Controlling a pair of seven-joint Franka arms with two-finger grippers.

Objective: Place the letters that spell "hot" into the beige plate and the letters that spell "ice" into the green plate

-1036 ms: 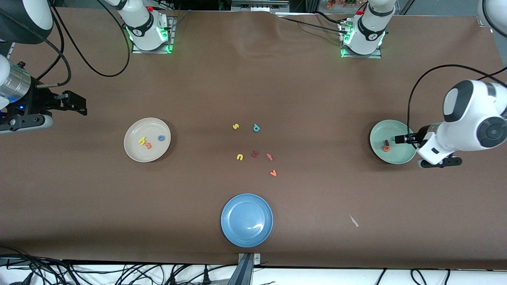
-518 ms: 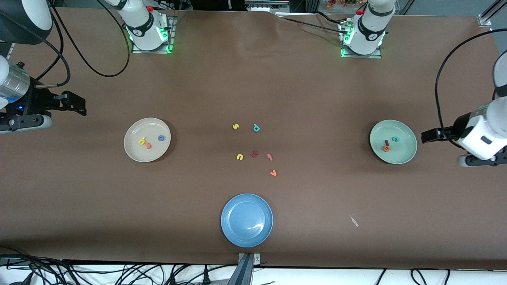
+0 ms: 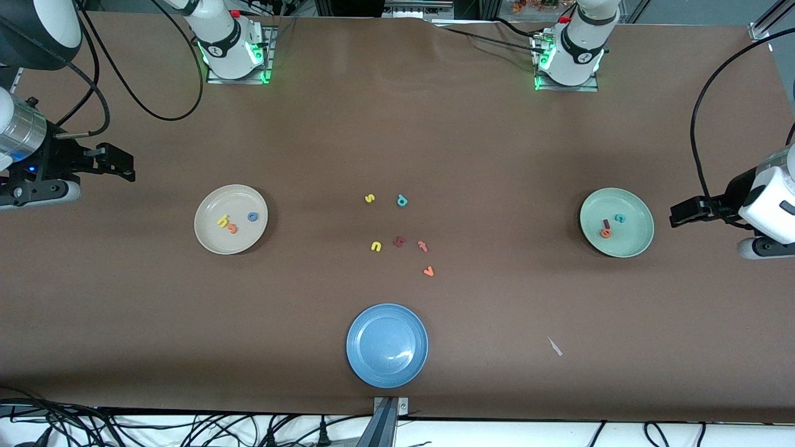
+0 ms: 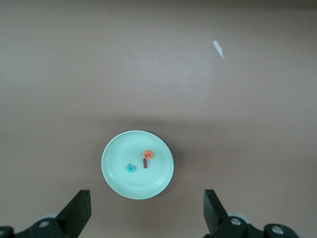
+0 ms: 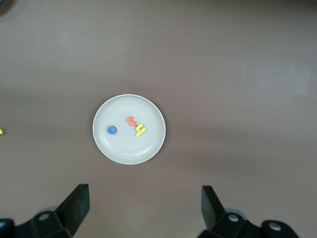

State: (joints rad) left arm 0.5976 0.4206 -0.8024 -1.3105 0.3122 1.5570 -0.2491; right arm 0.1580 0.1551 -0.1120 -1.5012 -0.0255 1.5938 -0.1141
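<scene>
The beige plate point(image 3: 231, 219) sits at mid-height toward the left edge of the front frame, and in it lie the yellow h point(image 3: 223, 220), the orange t point(image 3: 232, 228) touching it, and the blue o point(image 3: 252, 216) a little apart, so "hot" looks settled. Over toward the right edge, the green plate point(image 3: 617, 222) holds the dark red i point(image 3: 605, 224), the orange e point(image 3: 605, 233) against it, and the teal c point(image 3: 619, 218) just beside them; the left wrist view confirms all three lie inside the rim, so I'd judge both words sorted. Each plate lies at the end of the table its own arm serves, which seems to be why the words are split this way. In the centre of the frame the spare letters stay on the brown table point(image 3: 397, 136): a yellow s point(image 3: 369, 198), a teal p point(image 3: 402, 200), a yellow u point(image 3: 376, 246), a dark red angular letter point(image 3: 399, 241), a pinkish-red t point(image 3: 423, 246) and an orange v point(image 3: 428, 271). The blue plate point(image 3: 387, 345) at lower centre is bare. The left gripper point(image 3: 682, 214) hangs just outside the green plate, jaws spread wide and empty; the right gripper point(image 3: 120, 164) waits at the left edge, above the beige plate in the frame, likewise wide and holding nothing.
</scene>
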